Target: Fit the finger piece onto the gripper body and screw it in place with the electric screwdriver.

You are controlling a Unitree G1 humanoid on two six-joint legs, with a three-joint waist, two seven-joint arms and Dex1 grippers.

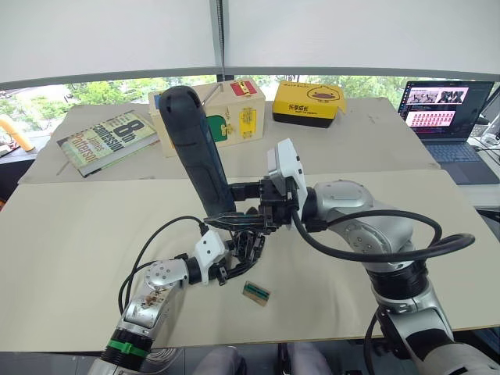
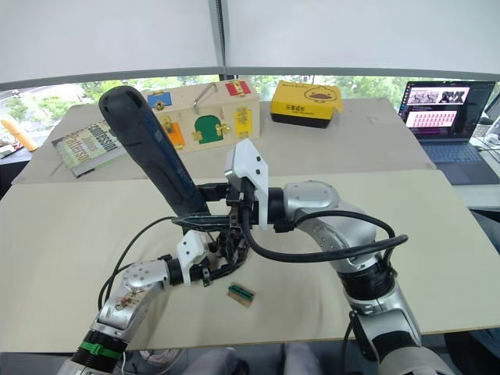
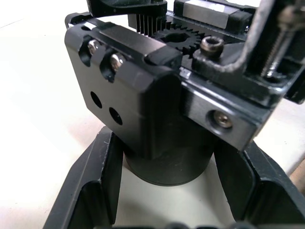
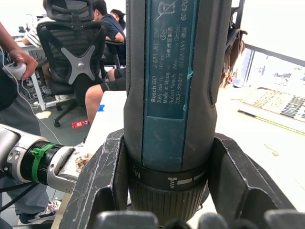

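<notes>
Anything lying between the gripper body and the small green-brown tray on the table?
No. In the left eye view, only bare table separates the gripper body, held by the left gripper, from the small tray.

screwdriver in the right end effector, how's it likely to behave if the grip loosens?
The screwdriver looks stiff and top-heavy: its long body rises tilted above the right end effector, gripped near the collar, so it would probably tip over. The barrel looks round, so it may slip or roll. Probably fairly heavy for its size.

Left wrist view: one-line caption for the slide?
Left gripper fingers clamped around the round base of the gripper body, its screws and gear teeth facing the camera.
</notes>
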